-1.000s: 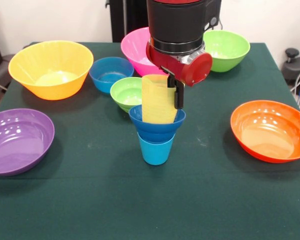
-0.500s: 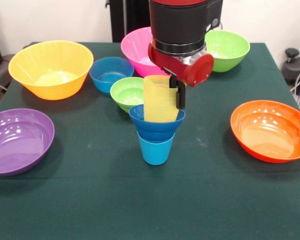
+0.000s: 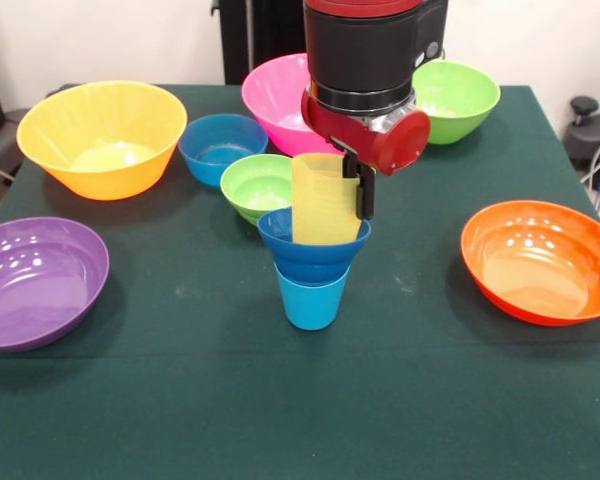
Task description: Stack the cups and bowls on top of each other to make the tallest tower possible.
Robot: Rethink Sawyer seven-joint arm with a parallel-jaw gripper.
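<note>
- Jaws look clamped on the yellow cup (image 3: 325, 200), gripper (image 3: 356, 190) pinching its rim on one side.
- Cup's base sits inside the dark blue bowl (image 3: 314, 252), atop the light blue cup (image 3: 311, 298).
- Best play, I'd say: centre it, settle it upright, then release gently so the tower doesn't tip.

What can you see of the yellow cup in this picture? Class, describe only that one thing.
The yellow cup is a translucent, ribbed plastic tumbler, pale yellow and tapered towards its base. It stands roughly upright with its mouth up and its lower end sitting inside the dark blue bowl, which rests on the light blue cup. The gripper is at its rim on the right as the camera sees it, one black finger running down its outer wall. The jaws are clamped on it.
</note>
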